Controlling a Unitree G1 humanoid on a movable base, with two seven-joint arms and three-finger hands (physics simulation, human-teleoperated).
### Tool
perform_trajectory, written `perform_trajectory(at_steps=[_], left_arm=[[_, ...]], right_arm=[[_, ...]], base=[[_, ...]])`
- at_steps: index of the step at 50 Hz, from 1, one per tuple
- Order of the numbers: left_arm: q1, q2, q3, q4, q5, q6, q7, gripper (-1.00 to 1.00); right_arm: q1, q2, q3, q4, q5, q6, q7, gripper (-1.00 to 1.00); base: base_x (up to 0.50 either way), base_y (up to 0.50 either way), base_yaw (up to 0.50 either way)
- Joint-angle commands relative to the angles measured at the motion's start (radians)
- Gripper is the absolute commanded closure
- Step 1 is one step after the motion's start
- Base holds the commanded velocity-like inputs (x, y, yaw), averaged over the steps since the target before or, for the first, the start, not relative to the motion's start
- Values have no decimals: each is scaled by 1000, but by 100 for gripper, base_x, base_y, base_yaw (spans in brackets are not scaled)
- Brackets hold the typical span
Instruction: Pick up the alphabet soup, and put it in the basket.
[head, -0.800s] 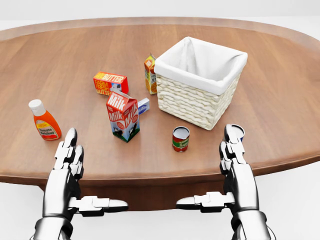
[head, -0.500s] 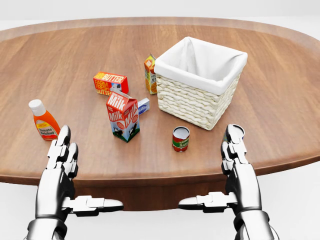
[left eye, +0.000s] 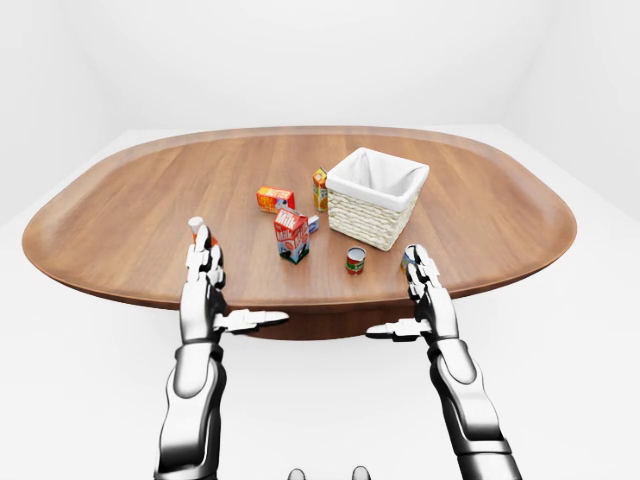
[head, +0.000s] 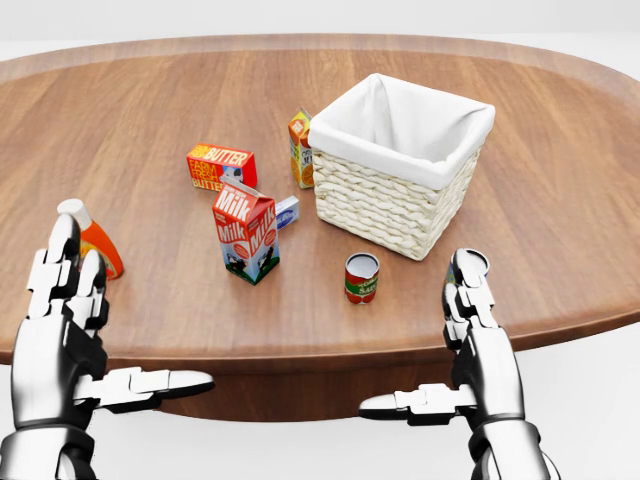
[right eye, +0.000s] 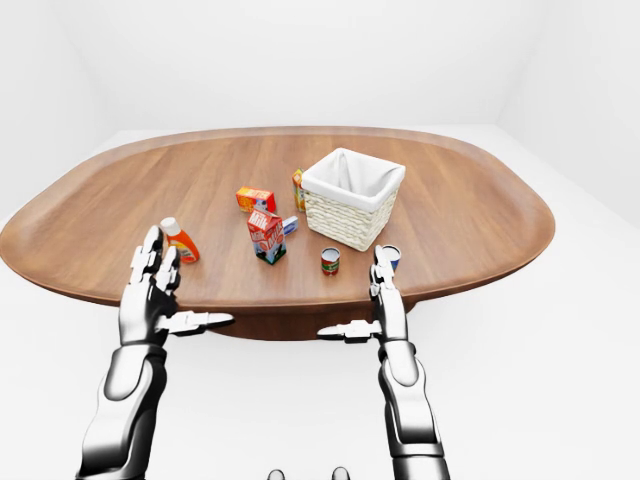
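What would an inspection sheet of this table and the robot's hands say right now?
Surface: oval wooden table, no spills seen.
Job's things: small can upright, just below the white-lined wicker basket in the head view; a second can peeks behind the right hand; labels too small to read.
Clutter: milk carton, butter box, orange carton, sauce bottle, a small box beside the milk carton.
Hands: left hand and right hand open, holding nothing.
Cables: nothing seen.
Surroundings: plain white room.
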Motion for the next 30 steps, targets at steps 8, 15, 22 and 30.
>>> perform_trajectory(at_steps=[8, 15, 22, 30], left_arm=[[-76, 41, 134, -167, -135, 6, 81, -100], [-121, 78, 193, -168, -181, 6, 112, -100], [-154, 119, 228, -122, -202, 6, 146, -100], [-178, 147, 253, -78, -229, 6, 156, -100]], right_arm=[[0, 0, 3, 0, -9, 4, -4, -100], [-2, -1, 2, 8, -14, 1, -6, -100], [1, 0, 2, 5, -7, -6, 3, -100], [2, 0, 1, 3, -6, -6, 1, -100]], base=[[0, 0, 0], [0, 0, 0], [0, 0, 0], [0, 0, 0]])
